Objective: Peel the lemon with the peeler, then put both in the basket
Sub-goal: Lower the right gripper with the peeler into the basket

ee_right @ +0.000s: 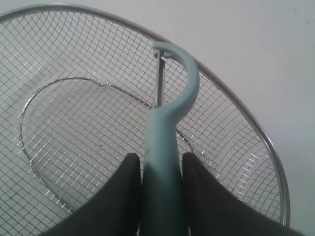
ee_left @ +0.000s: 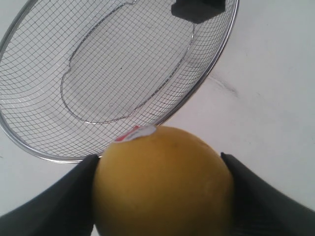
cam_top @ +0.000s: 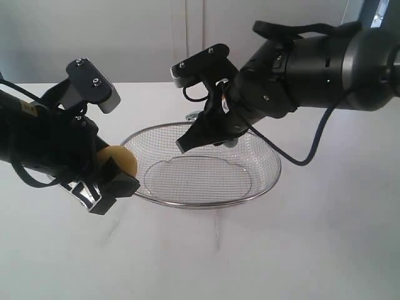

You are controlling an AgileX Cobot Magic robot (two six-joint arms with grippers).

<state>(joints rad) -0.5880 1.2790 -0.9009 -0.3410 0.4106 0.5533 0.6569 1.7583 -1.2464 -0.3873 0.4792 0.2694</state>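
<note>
Clamping the lemon (ee_left: 162,189) just beside the basket (cam_top: 206,204), the left hand (ee_left: 158,164) hovers while the right hand (ee_right: 161,158), closed on the peeler (ee_right: 170,113), hangs above the basket.

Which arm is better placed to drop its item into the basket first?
Probably right. The right jaws hold the peeler over the basket mesh, while the lemon in the left jaws hangs beside the rim, outside it.
</note>
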